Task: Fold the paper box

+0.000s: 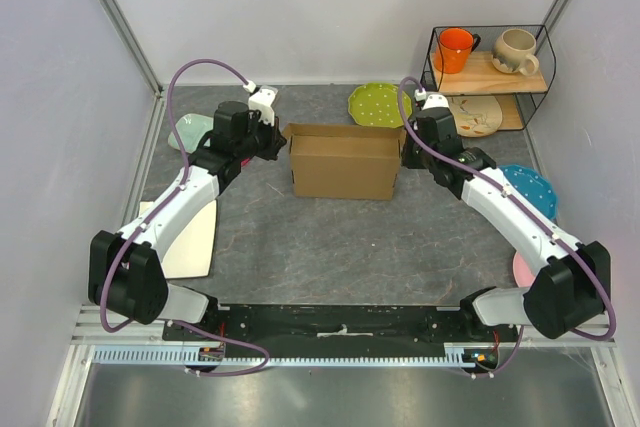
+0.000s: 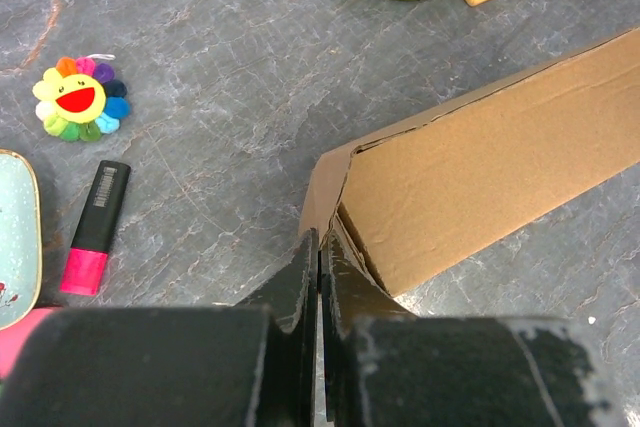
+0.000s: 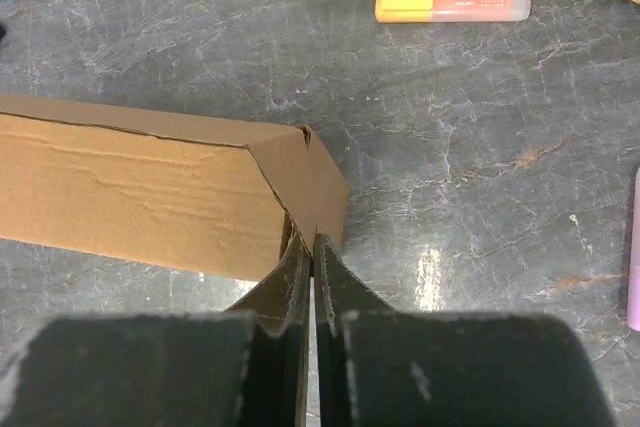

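The box (image 1: pixel 342 162) sits in the middle of the worktop (image 1: pixel 330 247), between the two arms. The left fingers (image 2: pixel 300 282) are clenched on the flap at its left end. The right fingers (image 3: pixel 290 282) are pinched together on the corner fold of its right end. A green plate (image 1: pixel 378 104) lies just behind the box, with a highlighter (image 3: pixel 452 6) beside the plate.

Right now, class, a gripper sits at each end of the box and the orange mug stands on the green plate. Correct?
No: the top view shows the orange mug on the wire shelf, not the green plate. The rest holds.
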`<state>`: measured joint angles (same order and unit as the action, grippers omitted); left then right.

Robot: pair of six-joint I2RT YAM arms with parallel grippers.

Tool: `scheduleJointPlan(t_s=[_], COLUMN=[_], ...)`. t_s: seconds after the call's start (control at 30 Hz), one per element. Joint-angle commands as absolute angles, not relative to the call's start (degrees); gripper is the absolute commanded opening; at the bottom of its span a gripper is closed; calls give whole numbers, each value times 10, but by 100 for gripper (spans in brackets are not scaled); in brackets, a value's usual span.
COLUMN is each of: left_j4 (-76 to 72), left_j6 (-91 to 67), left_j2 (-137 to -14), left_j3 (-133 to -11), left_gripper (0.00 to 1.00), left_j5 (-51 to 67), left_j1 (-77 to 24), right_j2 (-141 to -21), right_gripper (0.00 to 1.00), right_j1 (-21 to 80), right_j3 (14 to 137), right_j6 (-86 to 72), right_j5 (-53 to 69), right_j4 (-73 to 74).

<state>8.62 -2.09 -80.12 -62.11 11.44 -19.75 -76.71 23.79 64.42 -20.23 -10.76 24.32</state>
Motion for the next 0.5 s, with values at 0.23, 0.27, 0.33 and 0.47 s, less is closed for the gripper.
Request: scheduleJointPlan(t_s=[0.23, 0.27, 0.33, 0.47], left_j4=[100, 100, 101, 102], left_j6=[-1, -1, -1, -1], left_j2=[-805, -804, -806, -805], left_j3=[-632, -632, -634, -633], left_gripper=[2, 2, 2, 2], left_j5=[115, 115, 115, 116], left_j1=[-202, -203, -203, -204], right_j2=[-763, -762, -763, -764], right_gripper=[40, 43, 44, 45], right_j1=[237, 237, 237, 238], right_j3=[693, 694, 697, 701], right_j6=[-221, -220, -219, -214], right_j5=[-126, -128, -130, -130], right_j4=[264, 265, 265, 264])
